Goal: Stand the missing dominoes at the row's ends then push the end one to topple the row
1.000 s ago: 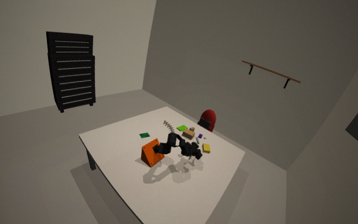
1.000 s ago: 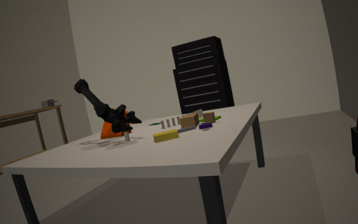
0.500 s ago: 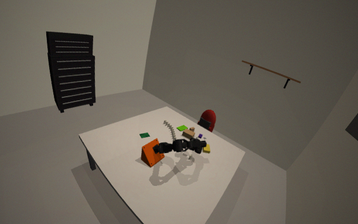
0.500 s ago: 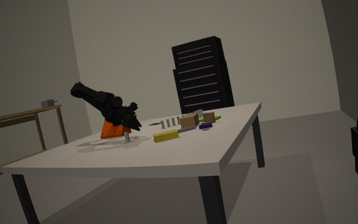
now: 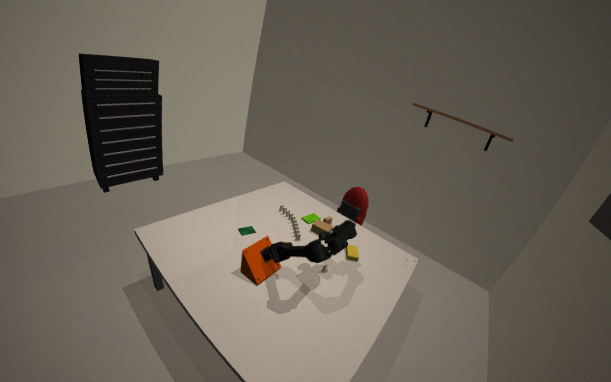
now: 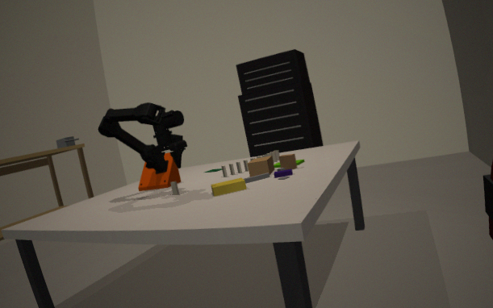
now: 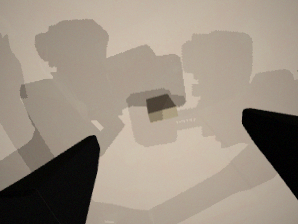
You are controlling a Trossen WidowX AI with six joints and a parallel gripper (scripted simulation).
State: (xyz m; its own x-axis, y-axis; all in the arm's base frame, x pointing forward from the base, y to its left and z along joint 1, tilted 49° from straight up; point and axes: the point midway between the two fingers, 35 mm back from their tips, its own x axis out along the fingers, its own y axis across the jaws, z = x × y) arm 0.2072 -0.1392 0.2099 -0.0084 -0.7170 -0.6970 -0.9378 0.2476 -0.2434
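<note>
Black parallel-jaw gripper (image 6: 176,155), left of centre in the exterior view, is raised with jaws fully apart — nothing held. Small grey upright domino (image 6: 174,188) stands alone below it, well apart from the grey domino row (image 6: 236,168) at centre. Risk: wrong spacing if left there; a tilted regrasp could topple it, or the row could be clipped on approach. No containers are seen.
</note>
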